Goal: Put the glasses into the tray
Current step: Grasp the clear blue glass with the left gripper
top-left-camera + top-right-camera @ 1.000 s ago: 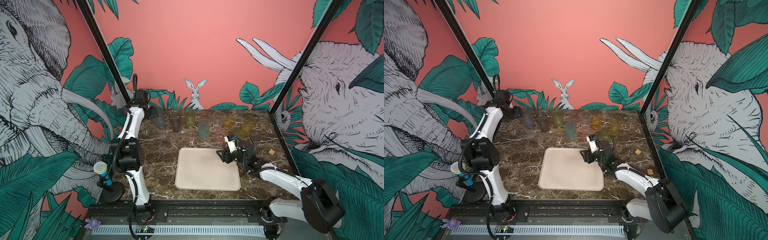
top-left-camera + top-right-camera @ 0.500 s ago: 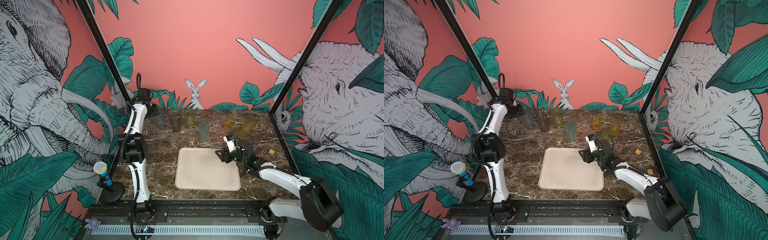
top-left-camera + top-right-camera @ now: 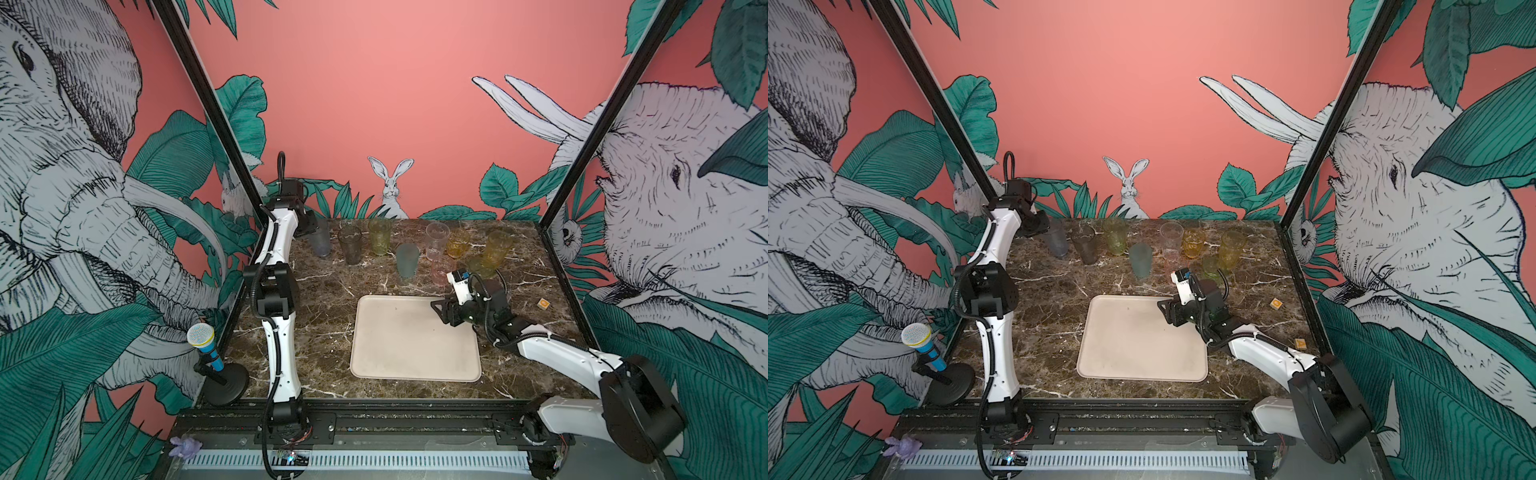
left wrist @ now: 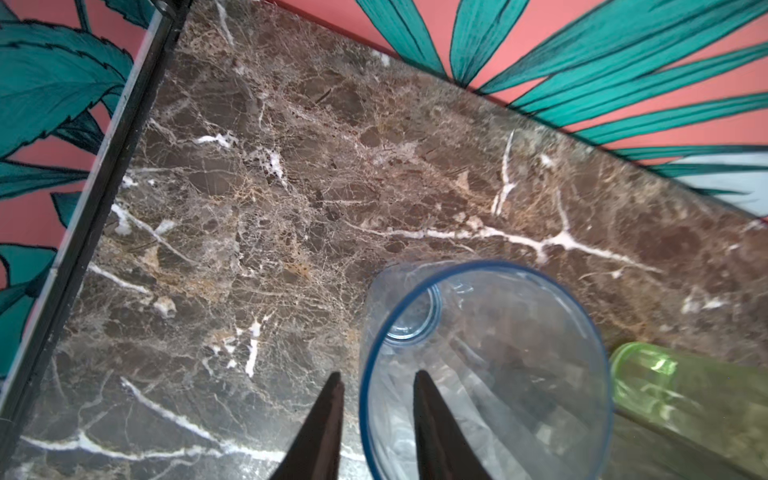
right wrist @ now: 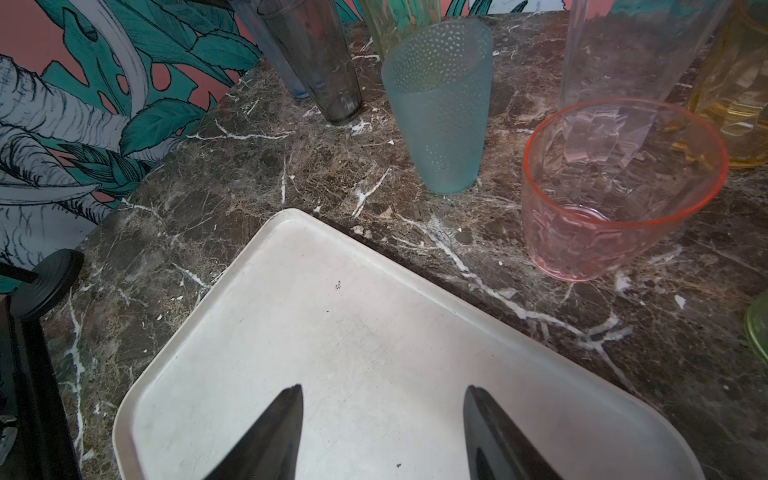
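Several tinted glasses stand in a loose row at the back of the marble table. The grey glass (image 3: 320,243) is at the far left of the row. My left gripper (image 4: 379,374) is over it, open by a narrow gap, one finger inside the rim of the grey glass (image 4: 498,353) and one outside, with a slit showing on both sides of the wall. The cream tray (image 3: 395,340) lies front centre with nothing in it. My right gripper (image 5: 384,388) hangs open over the tray (image 5: 332,332), nothing between its fingers. The pink glass (image 5: 615,208) and teal glass (image 5: 440,116) stand just beyond the tray's far edge.
A smoky glass (image 3: 350,245) and a green glass (image 4: 665,386) stand close beside the grey one. A microphone on a round stand (image 3: 205,345) sits off the table's left front. A small orange block (image 3: 543,304) lies at the right. Black frame posts border both sides.
The left arm has straightened towards the back left corner and its jaws have narrowed around the grey glass's rim. The right gripper has stayed over the tray, still open.
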`<act>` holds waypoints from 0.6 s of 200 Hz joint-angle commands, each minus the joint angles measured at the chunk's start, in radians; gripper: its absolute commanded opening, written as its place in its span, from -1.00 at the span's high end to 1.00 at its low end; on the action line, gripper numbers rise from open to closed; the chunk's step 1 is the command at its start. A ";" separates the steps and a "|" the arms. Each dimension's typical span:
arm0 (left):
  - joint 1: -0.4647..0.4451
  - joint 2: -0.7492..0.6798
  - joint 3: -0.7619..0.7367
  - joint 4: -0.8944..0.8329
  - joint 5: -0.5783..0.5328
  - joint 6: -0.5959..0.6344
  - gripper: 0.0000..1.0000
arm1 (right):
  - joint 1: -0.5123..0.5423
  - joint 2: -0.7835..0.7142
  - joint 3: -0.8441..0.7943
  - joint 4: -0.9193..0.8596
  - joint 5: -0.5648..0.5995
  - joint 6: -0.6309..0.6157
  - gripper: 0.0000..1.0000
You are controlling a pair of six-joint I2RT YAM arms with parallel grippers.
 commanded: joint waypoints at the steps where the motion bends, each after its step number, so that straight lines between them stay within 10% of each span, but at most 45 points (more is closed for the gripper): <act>1: 0.002 -0.003 0.036 -0.019 -0.009 0.002 0.54 | 0.007 -0.002 0.025 0.010 -0.010 -0.005 -0.27; 120: 0.002 -0.134 -0.016 -0.119 -0.007 0.058 0.89 | 0.006 -0.007 0.028 -0.001 -0.012 -0.007 -0.27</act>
